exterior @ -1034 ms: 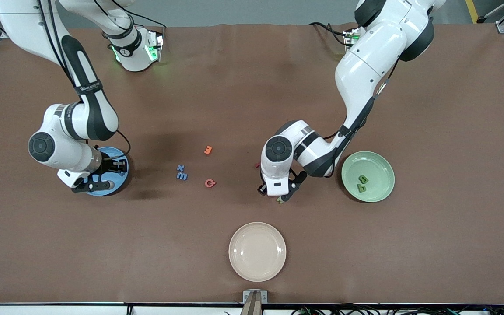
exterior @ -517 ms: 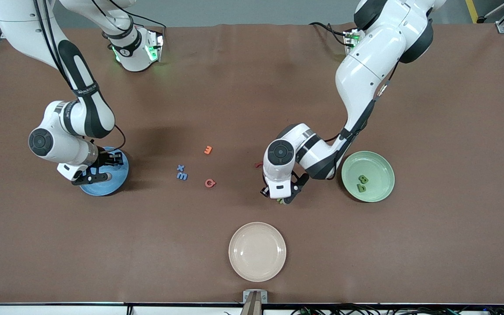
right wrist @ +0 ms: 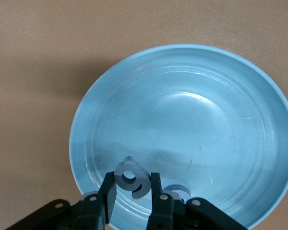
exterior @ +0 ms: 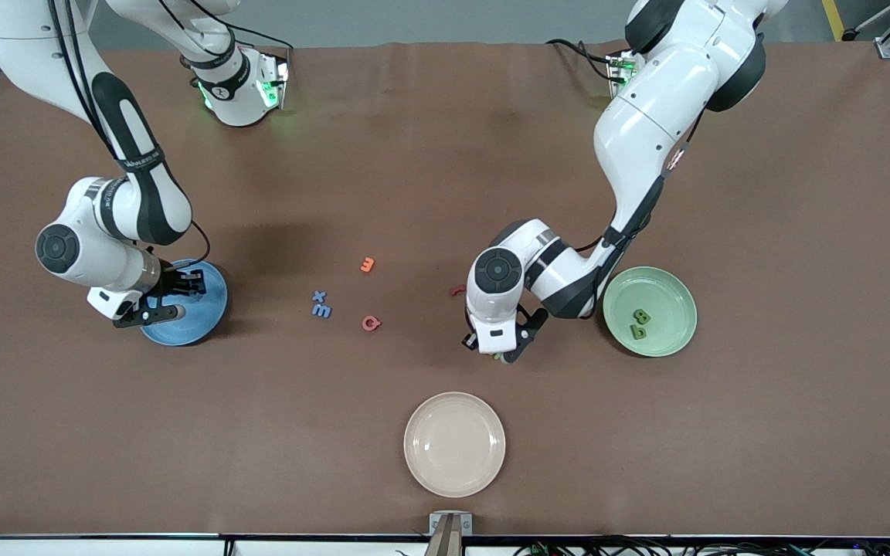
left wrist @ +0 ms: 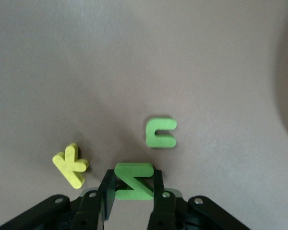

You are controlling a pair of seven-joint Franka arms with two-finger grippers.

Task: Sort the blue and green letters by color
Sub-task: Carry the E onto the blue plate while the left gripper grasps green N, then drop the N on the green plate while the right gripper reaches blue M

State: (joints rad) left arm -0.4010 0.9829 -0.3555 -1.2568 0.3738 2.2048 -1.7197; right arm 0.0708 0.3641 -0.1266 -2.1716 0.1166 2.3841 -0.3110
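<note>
The left gripper (left wrist: 133, 191) pinches a green Z (left wrist: 133, 179) flat on the table beside a green letter (left wrist: 161, 132), while the right gripper (right wrist: 130, 196) holds a blue letter (right wrist: 133, 178) over the blue plate (right wrist: 192, 115); these look light, stiff, best gripped across flat sides.

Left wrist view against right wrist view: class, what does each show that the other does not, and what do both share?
Only the left wrist view: the left pincer closed on a green Z, with a green letter and a yellow K lying on the brown table.
Only the right wrist view: the right pincer over the blue plate, a blue letter between its fingers, another beside it.
Both: black pincer fingers around one letter, brown tabletop.
</note>
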